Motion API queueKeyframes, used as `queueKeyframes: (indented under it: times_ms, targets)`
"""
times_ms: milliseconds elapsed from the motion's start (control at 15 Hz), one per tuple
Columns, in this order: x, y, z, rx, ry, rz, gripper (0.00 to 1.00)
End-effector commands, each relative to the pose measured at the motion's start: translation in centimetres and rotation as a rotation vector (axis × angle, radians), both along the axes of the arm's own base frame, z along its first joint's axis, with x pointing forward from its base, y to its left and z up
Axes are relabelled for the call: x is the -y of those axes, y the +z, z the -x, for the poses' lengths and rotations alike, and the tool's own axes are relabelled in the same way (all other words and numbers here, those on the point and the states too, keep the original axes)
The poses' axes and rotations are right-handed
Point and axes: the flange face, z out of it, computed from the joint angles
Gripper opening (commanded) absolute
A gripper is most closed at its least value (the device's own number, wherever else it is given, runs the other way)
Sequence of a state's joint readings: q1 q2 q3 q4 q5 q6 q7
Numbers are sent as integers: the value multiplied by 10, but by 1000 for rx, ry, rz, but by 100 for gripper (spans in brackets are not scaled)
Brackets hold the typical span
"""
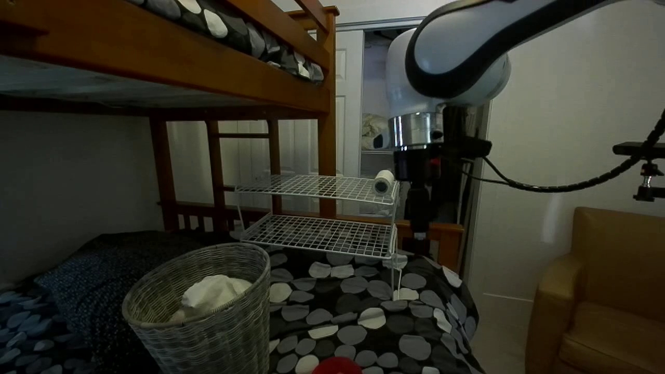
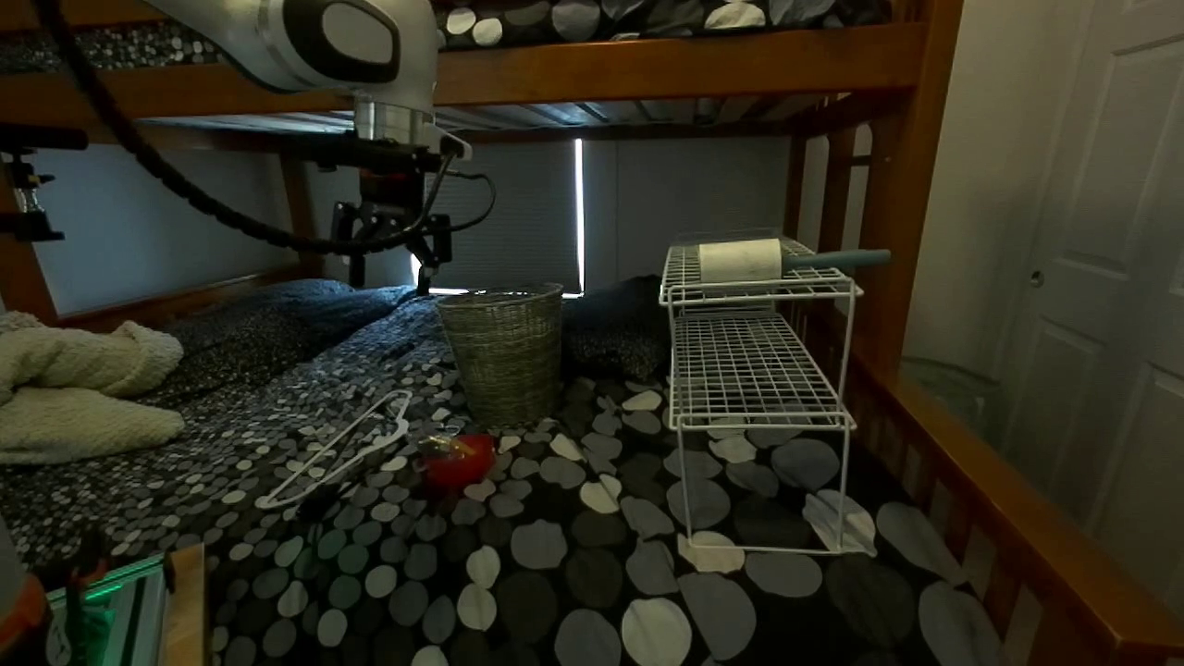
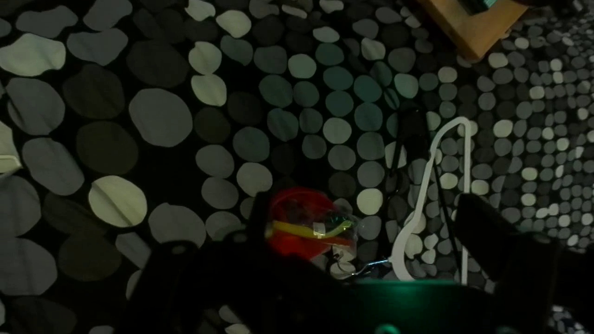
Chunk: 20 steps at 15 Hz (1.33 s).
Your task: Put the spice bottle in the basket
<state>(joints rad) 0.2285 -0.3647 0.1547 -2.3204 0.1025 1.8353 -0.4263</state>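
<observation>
The woven basket point(image 1: 223, 337) stands on the bed and holds a white cloth point(image 1: 215, 293). It also shows in an exterior view point(image 2: 507, 361). A clear spice bottle can be made out in a red bowl. My gripper point(image 2: 390, 276) hangs high above the bed, apart from the basket, its fingers pointing down and spread. It also shows side-on in an exterior view point(image 1: 420, 244). In the wrist view my gripper point(image 3: 364, 204) is open, with nothing held between its dark fingers. Below it lie the red bowl with the clear bottle in it and a white hanger point(image 3: 420, 204).
A white wire shelf rack point(image 2: 763, 370) stands on the bed with a lint roller point(image 2: 740, 261) on top, its handle sticking out. The upper bunk's wooden rail point(image 2: 684, 69) spans overhead. A cream blanket point(image 2: 83, 398) lies on the bed. A tan armchair point(image 1: 613, 291) stands beyond.
</observation>
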Motion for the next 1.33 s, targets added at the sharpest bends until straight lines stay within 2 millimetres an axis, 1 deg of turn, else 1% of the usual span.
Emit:
queueKeyframes:
  times_ms: [0, 67, 200, 267, 333, 400, 467, 600, 733, 867, 1000, 1267]
  targets:
    - [-40, -57, 4, 43, -95, 50, 100]
    - [-50, -73, 7, 53, -135, 67, 100]
    - [-66, -111, 18, 68, -228, 83, 100]
    - [-72, -128, 22, 26, -254, 87, 100]
    - [-76, -138, 26, -20, -252, 83, 100]
    - [-72, -118, 20, 21, -215, 78, 100]
    - [-75, -131, 24, -4, -221, 89, 100]
    - [-77, -140, 24, -23, -228, 96, 100]
    - [-80, -147, 10, 71, -253, 47, 100]
    - [-88, -164, 2, 156, -240, 20, 100]
    - [-96, -185, -6, 210, -216, -6, 100]
    - [-110, -228, -12, 162, -167, -7, 100]
